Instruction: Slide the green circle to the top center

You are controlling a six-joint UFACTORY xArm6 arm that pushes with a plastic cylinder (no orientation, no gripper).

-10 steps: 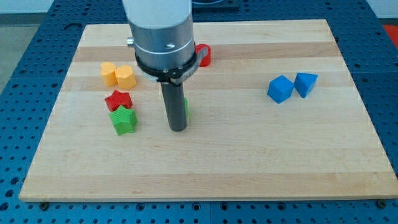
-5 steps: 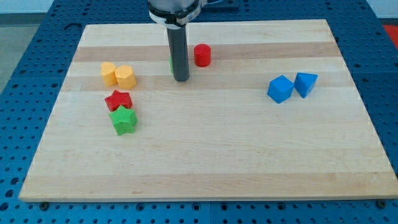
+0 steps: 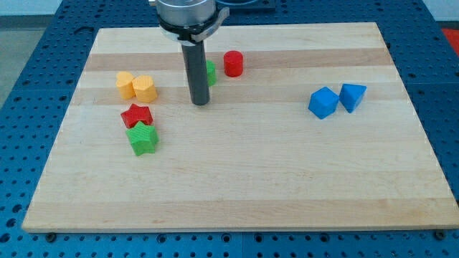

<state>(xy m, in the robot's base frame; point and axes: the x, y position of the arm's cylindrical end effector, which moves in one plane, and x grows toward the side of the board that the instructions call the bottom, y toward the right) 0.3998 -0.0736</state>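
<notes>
The green circle (image 3: 211, 73) stands near the board's top centre, mostly hidden behind my dark rod, with only its right edge showing. A red circle (image 3: 232, 64) sits just to its upper right, close by. My tip (image 3: 199, 103) rests on the board just below and slightly left of the green circle; whether it touches it I cannot tell.
Two yellow blocks (image 3: 136, 87) sit side by side at the left. A red star (image 3: 136, 115) and a green star (image 3: 142, 138) lie below them. Two blue blocks (image 3: 337, 99) sit at the right. The wooden board (image 3: 287, 179) lies on a blue perforated table.
The green circle went from mid-board up to the top centre beside the red circle. My tip has since drawn back down and slightly left, uncovering the circle's right edge.
</notes>
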